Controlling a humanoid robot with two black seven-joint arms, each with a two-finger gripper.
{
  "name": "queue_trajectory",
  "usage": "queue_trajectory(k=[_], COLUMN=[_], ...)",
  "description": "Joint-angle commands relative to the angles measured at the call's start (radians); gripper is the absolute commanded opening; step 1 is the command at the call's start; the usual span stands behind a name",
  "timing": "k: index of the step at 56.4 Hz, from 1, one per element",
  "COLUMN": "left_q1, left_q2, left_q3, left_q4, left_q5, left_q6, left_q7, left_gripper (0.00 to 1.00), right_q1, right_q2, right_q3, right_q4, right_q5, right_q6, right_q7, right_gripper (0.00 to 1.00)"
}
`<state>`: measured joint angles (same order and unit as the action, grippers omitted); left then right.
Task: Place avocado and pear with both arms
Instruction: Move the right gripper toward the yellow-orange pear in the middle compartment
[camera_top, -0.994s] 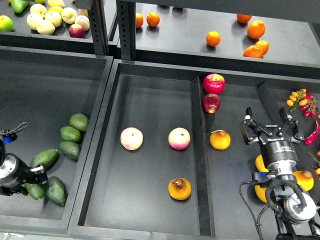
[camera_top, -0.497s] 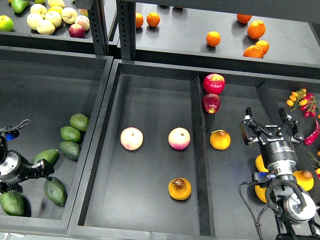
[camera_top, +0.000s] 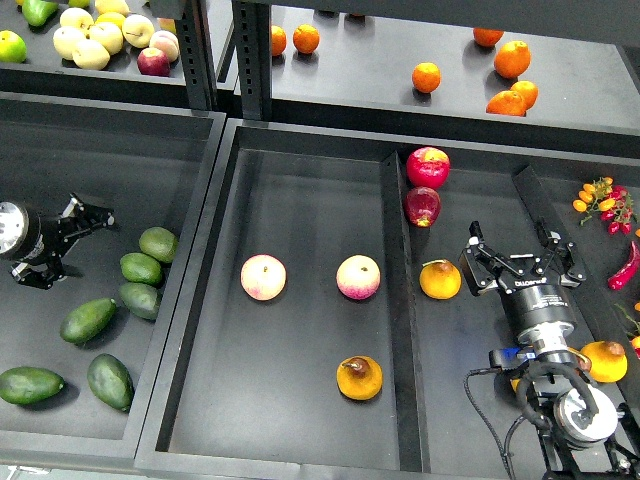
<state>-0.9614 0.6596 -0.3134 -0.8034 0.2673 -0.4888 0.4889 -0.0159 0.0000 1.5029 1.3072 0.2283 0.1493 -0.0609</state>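
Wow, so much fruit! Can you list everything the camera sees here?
Dark green elongated avocados: three, left bin.
Smaller light green avocados: three, left bin.
Pink-and-cream apples: two, middle tray.
Blotched yellow-orange pear: one, middle tray front.
Red apples: two, by the divider.
Yellow-orange fruits: several, right compartment.
Oranges: several, back shelf.
Pale apples: pile, back left.
Left gripper: above the left bin.
Right gripper: open.

Six avocados are lying in the left bin: three small rounder ones (camera_top: 158, 243) and three long dark ones (camera_top: 88, 319). Two pink-and-cream apples (camera_top: 263, 277) are sitting across the divider from two red apples (camera_top: 427, 166).
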Motion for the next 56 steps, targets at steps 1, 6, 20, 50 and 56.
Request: queue_trajectory(k=[1, 6, 20, 50, 56], left_q1=[0.006, 0.024, 0.251, 0.57, 0.595], left_q2=[-0.018, -0.049, -0.193, -0.607, -0.66], left_q3=[-0.018, -0.058, -0.432, -0.995, -1.049], left_q4=[0.006, -0.01, -0.111, -0.329, -0.373], left_q5=[-0.184, -0.341, -0.436, -0.31, -0.255], left_q6=[0.0, 0.0, 0.0, 0.0, 0.0], left_q7=[0.0, 0.0, 0.0, 0.0, 0.0], left_gripper=[0.99, 0.99, 0.99, 0.99, 0.99], right_q1=[-0.004, 0.001, 0.048, 0.231, 0.31], right_q2=[0.0, 0.0, -0.106, -0.532, -0.638], right_q3=[-0.026, -0.053, -0.185, -0.533, -0.674], right_q4=[-0.009, -0.016, -0.025, -0.025, -0.026], right_q5=[0.0, -0.001, 0.003, 0.051, 0.077], right_q6=[0.0, -0.002, -0.004, 0.012, 0.012], right_q7=[-0.01, -0.028, -0.108, -0.428, -0.428], right_gripper=[1.0, 1.0, 1.0, 1.0, 1.0])
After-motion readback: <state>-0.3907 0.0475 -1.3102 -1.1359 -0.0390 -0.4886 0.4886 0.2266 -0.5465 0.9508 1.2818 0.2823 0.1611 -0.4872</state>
